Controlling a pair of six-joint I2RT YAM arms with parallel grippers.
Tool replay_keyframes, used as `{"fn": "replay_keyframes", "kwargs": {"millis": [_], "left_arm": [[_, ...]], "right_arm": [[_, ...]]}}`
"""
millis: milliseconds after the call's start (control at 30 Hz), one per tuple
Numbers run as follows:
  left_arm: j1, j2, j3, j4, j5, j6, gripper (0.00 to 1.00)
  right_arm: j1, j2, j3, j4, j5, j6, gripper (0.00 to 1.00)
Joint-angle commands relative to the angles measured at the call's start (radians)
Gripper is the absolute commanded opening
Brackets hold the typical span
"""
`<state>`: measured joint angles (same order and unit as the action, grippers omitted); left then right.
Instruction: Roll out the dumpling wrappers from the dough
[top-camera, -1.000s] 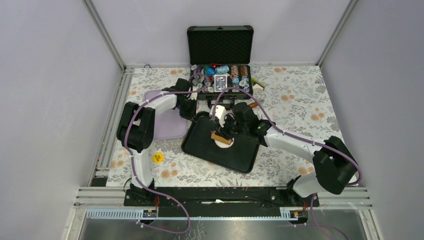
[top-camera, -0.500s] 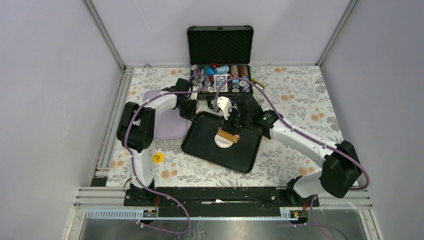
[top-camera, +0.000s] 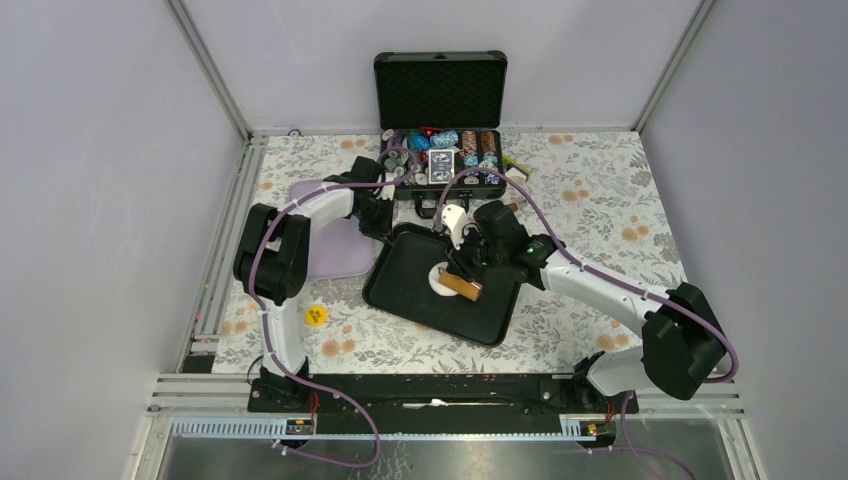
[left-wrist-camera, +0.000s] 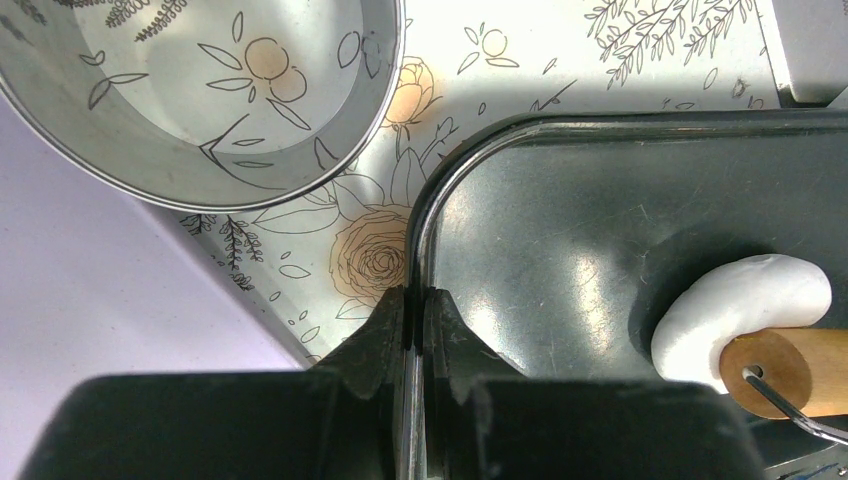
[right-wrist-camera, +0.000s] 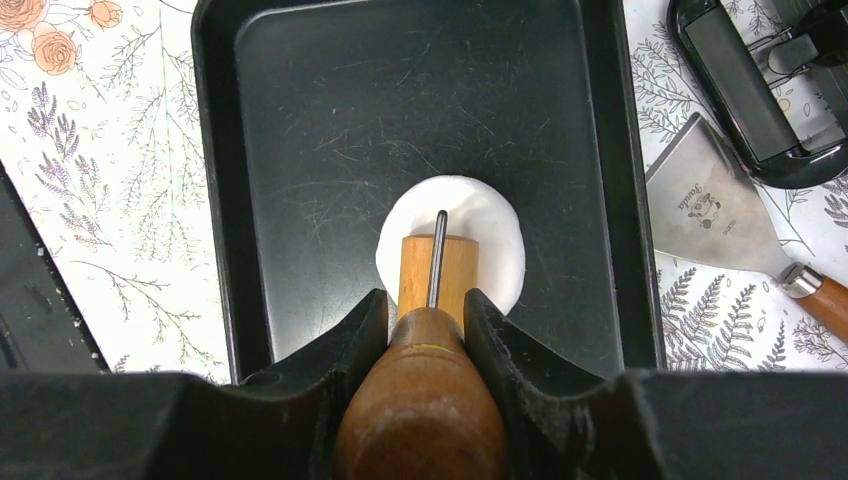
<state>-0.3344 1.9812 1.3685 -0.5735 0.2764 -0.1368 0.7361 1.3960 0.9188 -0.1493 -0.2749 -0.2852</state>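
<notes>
The dough (top-camera: 438, 277) is a round white pat on the black tray (top-camera: 400, 275). It also shows in the right wrist view (right-wrist-camera: 497, 245) and the left wrist view (left-wrist-camera: 745, 298). My right gripper (top-camera: 476, 258) (right-wrist-camera: 425, 300) is shut on the handle of a wooden roller (top-camera: 462, 287) (right-wrist-camera: 415, 268), whose drum lies on the near part of the dough. My left gripper (top-camera: 384, 228) (left-wrist-camera: 413, 295) is shut on the tray's rim (left-wrist-camera: 425, 215) at its far left corner. No dumpling wrappers are in view.
A steel ring cutter (left-wrist-camera: 150, 165) stands on the flowered cloth beside the tray corner. A purple mat (top-camera: 335, 255) lies left of the tray. An open case of chips (top-camera: 440, 150) stands behind. A metal scraper (right-wrist-camera: 712, 215) lies behind the tray. A yellow disc (top-camera: 316, 315) sits near left.
My right gripper has drawn the roller across the dough towards the near right, uncovering more of the pat's far side. The left gripper has kept its hold on the tray rim.
</notes>
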Motion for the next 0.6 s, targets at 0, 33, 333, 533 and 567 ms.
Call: {"fn": "replay_keyframes", "kwargs": {"millis": [0, 33, 333, 533, 567], "left_arm": [[-0.011, 0.07, -0.031, -0.062, -0.079, -0.009, 0.0], [-0.011, 0.07, -0.03, -0.062, -0.078, -0.009, 0.0], [-0.011, 0.072, -0.03, -0.063, -0.078, -0.008, 0.0], [-0.011, 0.073, -0.028, -0.065, -0.08, -0.009, 0.0], [-0.011, 0.073, -0.028, -0.065, -0.079, -0.009, 0.0]], "right_arm": [[-0.003, 0.055, -0.054, -0.019, -0.076, -0.02, 0.0], [-0.002, 0.053, -0.063, -0.035, -0.091, -0.036, 0.0], [0.001, 0.024, -0.148, -0.131, -0.148, -0.156, 0.0], [0.012, 0.024, -0.163, -0.152, -0.157, -0.178, 0.0], [0.012, 0.02, -0.159, -0.157, -0.154, -0.183, 0.0]]}}
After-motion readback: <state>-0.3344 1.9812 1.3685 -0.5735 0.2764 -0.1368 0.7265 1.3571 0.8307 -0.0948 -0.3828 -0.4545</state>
